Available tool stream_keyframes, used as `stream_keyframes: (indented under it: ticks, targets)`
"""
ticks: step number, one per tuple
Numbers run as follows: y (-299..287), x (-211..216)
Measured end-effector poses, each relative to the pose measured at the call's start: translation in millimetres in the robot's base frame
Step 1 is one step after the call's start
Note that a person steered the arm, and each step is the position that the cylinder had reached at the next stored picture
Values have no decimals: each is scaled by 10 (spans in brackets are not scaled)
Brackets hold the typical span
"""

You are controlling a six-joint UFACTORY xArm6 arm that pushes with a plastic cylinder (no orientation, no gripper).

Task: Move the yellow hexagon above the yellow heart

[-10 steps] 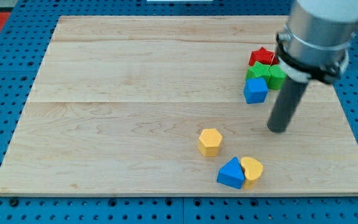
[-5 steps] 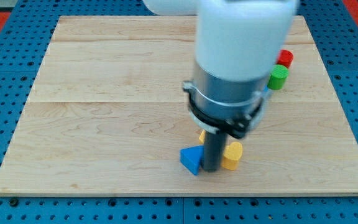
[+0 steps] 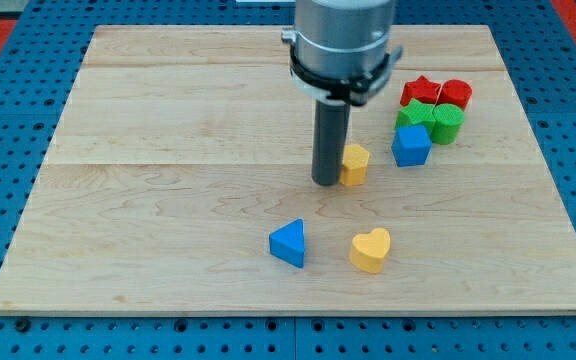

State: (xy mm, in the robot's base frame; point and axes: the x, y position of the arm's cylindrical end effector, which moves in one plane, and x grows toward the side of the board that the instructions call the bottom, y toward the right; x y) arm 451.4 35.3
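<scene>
My tip [image 3: 327, 182] touches the yellow hexagon [image 3: 355, 164] on its left, holding nothing, above the yellow heart [image 3: 370, 250].

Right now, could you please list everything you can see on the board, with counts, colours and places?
yellow hexagon: 1, yellow, mid-board, right beside my tip
yellow heart: 1, yellow, lower board, below the hexagon
blue triangle: 1, blue, left of the heart, apart from it
blue block: 1, blue, right of the hexagon
green blocks: 2, green, the view's right cluster
red blocks: 2, red, above the green ones
board: 1, pale wood
my tip: 1, dark rod, at the hexagon's left side
</scene>
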Motion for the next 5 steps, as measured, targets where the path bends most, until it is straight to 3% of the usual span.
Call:
stream_keyframes:
  ticks: [1, 3, 4, 5]
  targets:
    - [69, -112]
    - [302, 215]
    - [805, 219]
    - [691, 50]
